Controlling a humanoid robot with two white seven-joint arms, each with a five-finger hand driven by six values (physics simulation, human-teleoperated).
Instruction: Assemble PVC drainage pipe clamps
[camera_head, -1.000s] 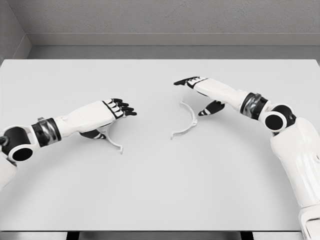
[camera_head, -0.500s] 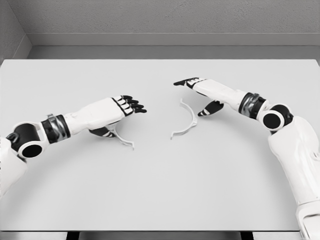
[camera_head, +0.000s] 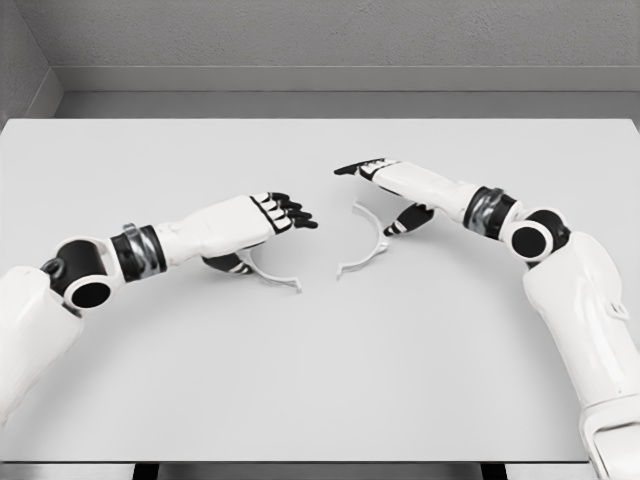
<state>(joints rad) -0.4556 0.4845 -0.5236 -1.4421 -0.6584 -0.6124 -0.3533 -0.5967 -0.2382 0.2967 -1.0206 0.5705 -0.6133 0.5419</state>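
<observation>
Two thin white half-ring clamp pieces lie on the white table. The left clamp half curves out from under my left hand, lying on the table between the thumb and the outstretched fingers, its free end pointing right. The right clamp half lies as an arc bulging to the right, a short gap from the left one. My right hand hovers over its upper end with fingers stretched out to the left; its thumb tip sits right beside the arc, and I cannot tell whether it touches.
The table's far edge meets a grey wall with a ledge at the back. Both forearms lie low over the tabletop on either side of the middle.
My left hand has slid right toward the centre, pushing its clamp half along. The right hand and its arc have shifted slightly left, so the gap between the two pieces has shrunk.
</observation>
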